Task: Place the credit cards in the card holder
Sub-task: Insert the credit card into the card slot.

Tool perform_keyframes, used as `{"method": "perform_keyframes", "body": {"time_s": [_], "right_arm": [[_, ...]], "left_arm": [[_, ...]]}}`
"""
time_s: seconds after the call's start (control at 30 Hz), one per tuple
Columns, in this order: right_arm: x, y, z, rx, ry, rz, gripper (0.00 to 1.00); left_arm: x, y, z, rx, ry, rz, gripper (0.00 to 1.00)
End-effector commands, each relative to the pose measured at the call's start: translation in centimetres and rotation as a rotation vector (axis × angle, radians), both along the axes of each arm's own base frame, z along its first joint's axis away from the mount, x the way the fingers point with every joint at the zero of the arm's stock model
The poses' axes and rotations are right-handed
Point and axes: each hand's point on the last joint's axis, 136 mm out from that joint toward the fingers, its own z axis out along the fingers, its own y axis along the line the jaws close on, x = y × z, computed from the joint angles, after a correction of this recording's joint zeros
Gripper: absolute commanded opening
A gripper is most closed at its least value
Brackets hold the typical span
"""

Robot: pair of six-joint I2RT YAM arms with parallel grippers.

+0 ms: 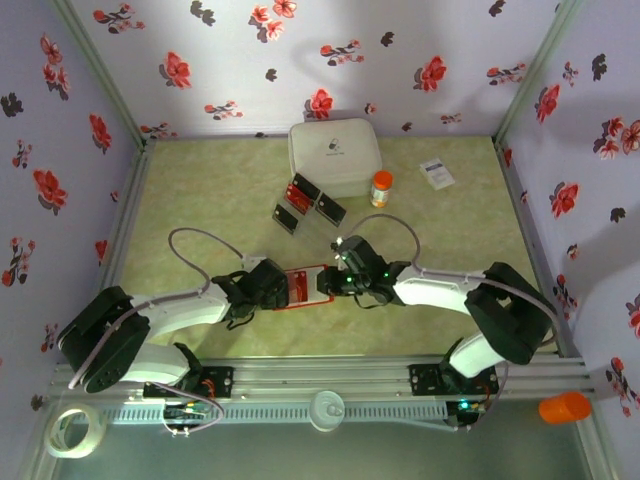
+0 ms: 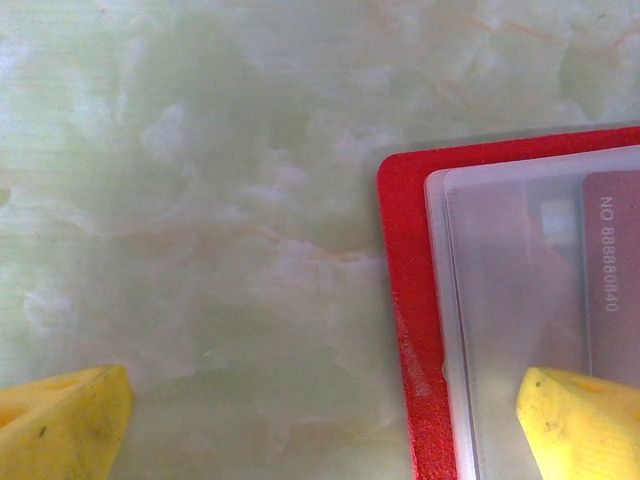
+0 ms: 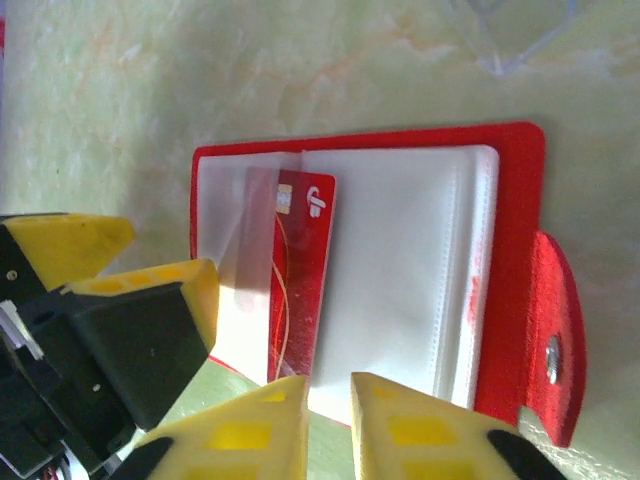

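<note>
The card holder (image 3: 515, 250) lies open on the table, red with pale plastic pockets, between my two grippers (image 1: 305, 285). A red credit card (image 3: 300, 280) sits partway inside the left pocket, its near end sticking out beside my right gripper's fingertips. My right gripper (image 3: 330, 420) (image 1: 328, 283) is almost shut, with a slim empty gap. My left gripper (image 2: 320, 430) (image 1: 272, 288) stands wide open at the holder's left end. One of its fingers (image 2: 580, 420) rests over the pocket, the other (image 2: 60, 420) over bare table. Another red card (image 1: 299, 192) stands in a clear rack further back.
A big white lidded box (image 1: 333, 155) stands at the back, with an orange-capped bottle (image 1: 381, 187) and a small white printed box (image 1: 436, 174) to its right. Black cards in a clear rack stand before it. Flowered walls close three sides.
</note>
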Motion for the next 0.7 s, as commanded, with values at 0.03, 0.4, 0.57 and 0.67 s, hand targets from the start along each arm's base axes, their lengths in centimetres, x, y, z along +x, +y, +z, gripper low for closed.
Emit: {"method": "perform_keyframes", "body": {"time_s": [0.03, 0.4, 0.57, 0.67], "right_arm": [[0.4, 0.4, -0.9, -0.070, 0.008, 0.044, 0.08], [1.6, 3.5, -1.8, -0.054, 0.024, 0.073, 0.05], [1.7, 4.1, -2.8, -0.068, 0.041, 0.081, 0.05], [1.6, 4.3, -3.6, -0.081, 0.054, 0.086, 0.05]], "left_arm": [[-1.6, 1.6, -1.5, 0.057, 0.061, 0.002, 1.00], [-1.6, 1.7, -1.5, 0.054, 0.060, 0.008, 1.00], [-1.6, 1.6, -1.5, 0.052, 0.059, 0.008, 1.00], [-1.6, 1.6, -1.5, 0.051, 0.059, 0.008, 1.00]]}}
